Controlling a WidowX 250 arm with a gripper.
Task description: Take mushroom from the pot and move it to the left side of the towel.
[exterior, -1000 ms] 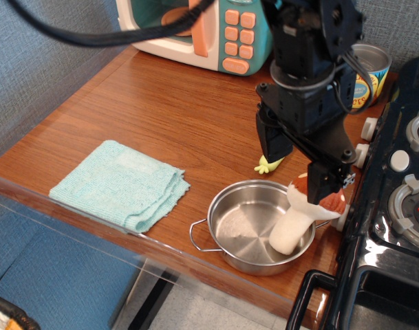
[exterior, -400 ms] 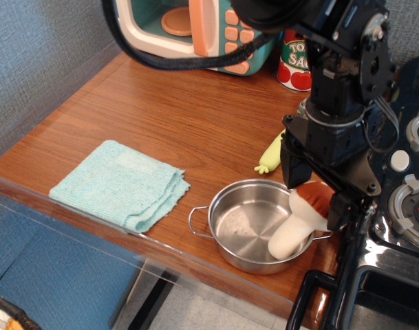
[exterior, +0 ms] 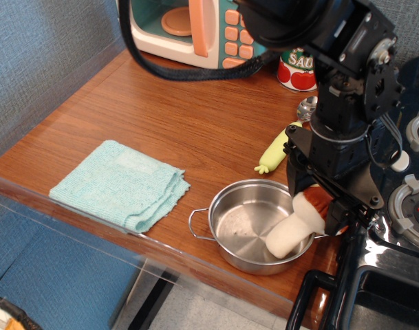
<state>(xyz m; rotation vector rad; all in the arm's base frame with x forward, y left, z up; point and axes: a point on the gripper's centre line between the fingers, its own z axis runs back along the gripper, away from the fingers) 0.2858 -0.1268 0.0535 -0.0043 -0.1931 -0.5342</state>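
Note:
The mushroom [exterior: 287, 237] leans in the right side of the steel pot [exterior: 231, 223], its cream stem down in the pot and its reddish-brown cap up against the right rim. My gripper [exterior: 317, 201] has come down over the cap, with one finger on either side of it; the jaws look open around the cap. The arm hides the top of the cap. The aqua-blue towel [exterior: 117, 182] lies flat to the left of the pot, near the table's front edge.
A toy microwave [exterior: 195, 27] stands at the back. A tomato sauce can [exterior: 296, 70] and a yellow-green toy [exterior: 274, 155] are behind the pot. A black toy stove [exterior: 402, 206] borders the pot on the right. The table's front edge is close below the pot.
My gripper has moved right and down, from above the pot's back rim to around the mushroom's cap. The mushroom has tipped slightly lower. The pot and towel have not moved.

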